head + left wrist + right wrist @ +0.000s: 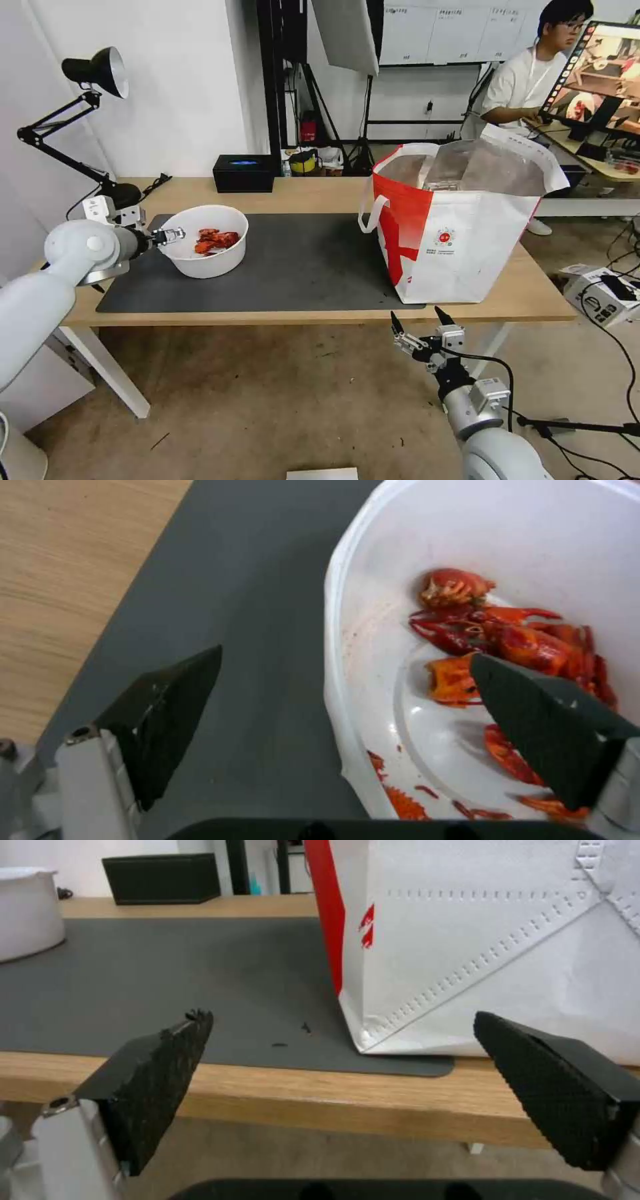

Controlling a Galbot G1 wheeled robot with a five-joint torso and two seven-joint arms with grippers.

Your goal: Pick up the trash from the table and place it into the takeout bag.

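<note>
The white bowl (207, 240) with red shell scraps (215, 241) sits on the dark grey mat (300, 267) toward the desk's (320, 190) left end, set back from the front edge. The left end effector (167, 235) is at the bowl's left rim with its jaws spread wide. In the left wrist view one finger (167, 715) hangs outside the wall over the mat and the other (547, 725) inside over the scraps, so the rim lies between them. Nothing is gripped yet. This straddle suits a pinch on the thin wall.

The takeout bag (460, 233) stands upright near the desk's right end, close to the front edge. Its mouth is open and the foil lining exposed, ready to receive a drop from above.

The right end effector (420, 330) is parked below the front edge in front of the bag, wide open and empty, clear of the transfer path.

A black box (244, 173) rests at the rear edge.
</note>
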